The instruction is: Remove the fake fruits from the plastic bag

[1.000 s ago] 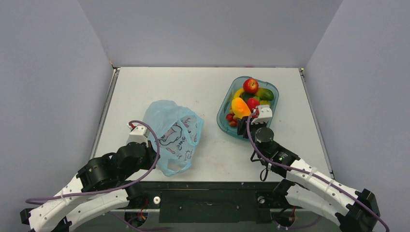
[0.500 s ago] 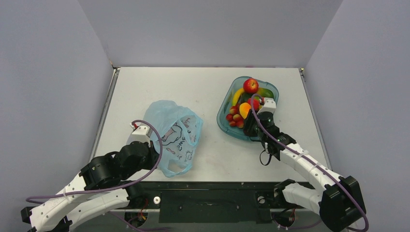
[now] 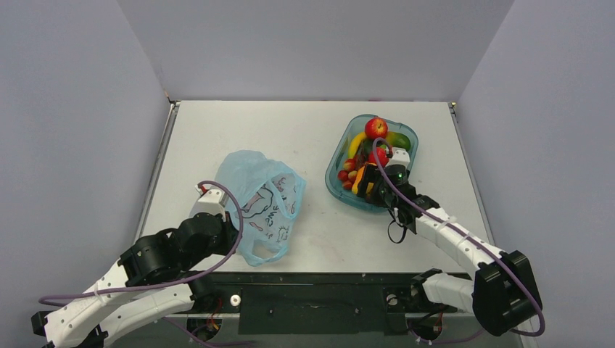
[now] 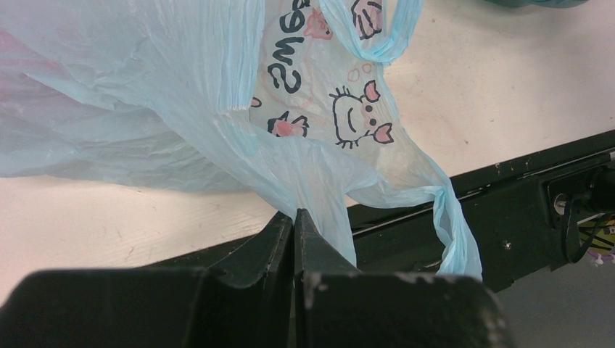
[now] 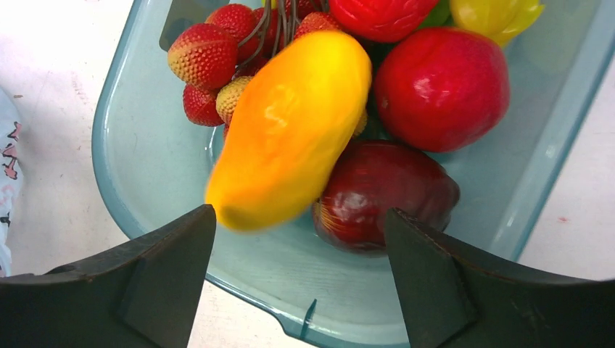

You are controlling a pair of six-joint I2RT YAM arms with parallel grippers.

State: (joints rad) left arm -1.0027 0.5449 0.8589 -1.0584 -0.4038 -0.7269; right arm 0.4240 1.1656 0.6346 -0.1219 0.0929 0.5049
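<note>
At the left of the table, the left gripper is pinching the thin, crinkly light-blue plastic bag between fully closed fingers; rightward, the right gripper is hanging spread wide, gripping nothing, over the smooth teal tub holding the glossy, rounded fake fruits.

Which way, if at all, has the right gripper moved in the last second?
Yes: the right gripper moved down, lower over the teal tub's near end.

Black two-finger left gripper pinches the thin light-blue plastic bag, jaws pressed together. Black right gripper gapes wide, its arm outstretched.
</note>
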